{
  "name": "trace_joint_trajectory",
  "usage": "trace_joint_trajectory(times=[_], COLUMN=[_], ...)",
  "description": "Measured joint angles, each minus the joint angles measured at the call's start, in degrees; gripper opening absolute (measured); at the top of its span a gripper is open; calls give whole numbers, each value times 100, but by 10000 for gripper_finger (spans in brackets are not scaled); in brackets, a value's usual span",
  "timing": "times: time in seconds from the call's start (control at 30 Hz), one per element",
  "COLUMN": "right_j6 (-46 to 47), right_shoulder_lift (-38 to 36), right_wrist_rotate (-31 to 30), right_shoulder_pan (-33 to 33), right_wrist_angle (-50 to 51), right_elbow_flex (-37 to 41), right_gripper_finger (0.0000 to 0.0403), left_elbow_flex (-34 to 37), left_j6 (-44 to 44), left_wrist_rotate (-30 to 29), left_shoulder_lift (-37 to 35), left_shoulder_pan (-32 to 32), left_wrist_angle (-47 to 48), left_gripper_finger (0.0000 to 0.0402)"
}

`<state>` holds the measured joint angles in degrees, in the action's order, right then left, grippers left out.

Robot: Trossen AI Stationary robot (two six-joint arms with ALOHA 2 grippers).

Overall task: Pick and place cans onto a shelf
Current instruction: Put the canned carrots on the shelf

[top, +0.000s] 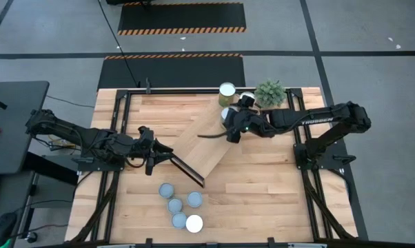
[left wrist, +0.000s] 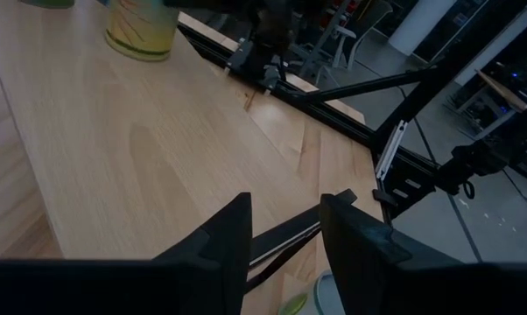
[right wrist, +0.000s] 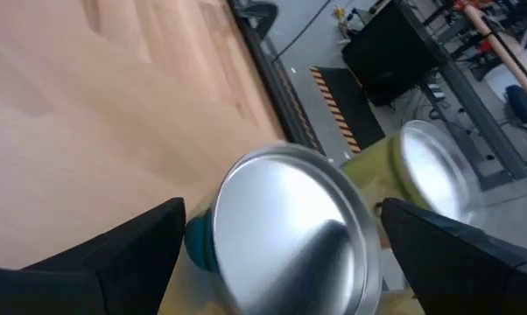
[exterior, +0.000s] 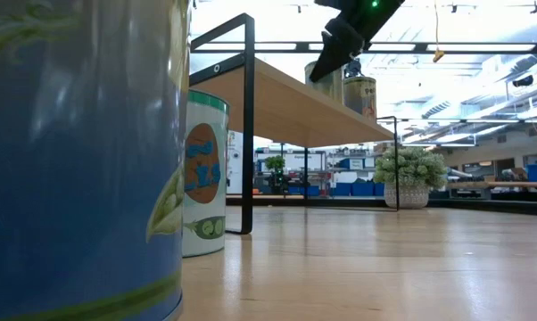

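The shelf (top: 206, 141) lies slantwise across the table, its dark end frames standing on the tabletop. My right gripper (top: 229, 129) is over its far end, open around a silver-topped can (right wrist: 285, 223). Two more cans (top: 227, 89) stand on that end. Several cans (top: 180, 205) stand on the table near the front edge. My left gripper (top: 156, 149) is shut on the shelf's near-left end, with the dark end frame (left wrist: 285, 238) showing between its fingers. My right gripper has the can between its two fingers (right wrist: 132, 249), one on each side of the can's wall just below the top rim (right wrist: 198, 241). The fingers slant down from the table's right. The can stands upright on the shelf top (exterior: 326, 85).
A small potted plant (top: 270, 92) stands at the far edge beside the shelf's far end. In the low view two cans (exterior: 204, 174) stand close to the camera. Bare tabletop (top: 262, 193) lies to the right of the shelf.
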<state>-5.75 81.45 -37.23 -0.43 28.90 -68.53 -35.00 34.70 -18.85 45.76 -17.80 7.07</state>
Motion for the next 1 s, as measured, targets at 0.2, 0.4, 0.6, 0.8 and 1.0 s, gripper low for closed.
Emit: trace_joint_trajectory(times=[0.2,0.4,0.6,0.8,1.0], right_j6=[-345,-288,-120,346,222], right_shoulder_lift=[-14,-25,-39,-32,13], right_wrist_rotate=[0,-30,68,19,-261], right_shoulder_pan=[-154,126,437,356,114], right_wrist_angle=[-684,178,1934,2549,2397], right_elbow_flex=[4,-539,-1014,-819,-796], right_gripper_finger=[393,393,390,379,373], left_elbow_flex=[0,0,0,0,0], left_j6=[4,64,64,-58,-92], left_wrist_rotate=[0,2,2,2,1], left_shoulder_lift=[0,0,0,0,0], left_shoulder_pan=[0,-9,-7,-7,-4], left_wrist_angle=[-2,-7,-7,-4,-4], left_gripper_finger=[142,142,142,142,142])
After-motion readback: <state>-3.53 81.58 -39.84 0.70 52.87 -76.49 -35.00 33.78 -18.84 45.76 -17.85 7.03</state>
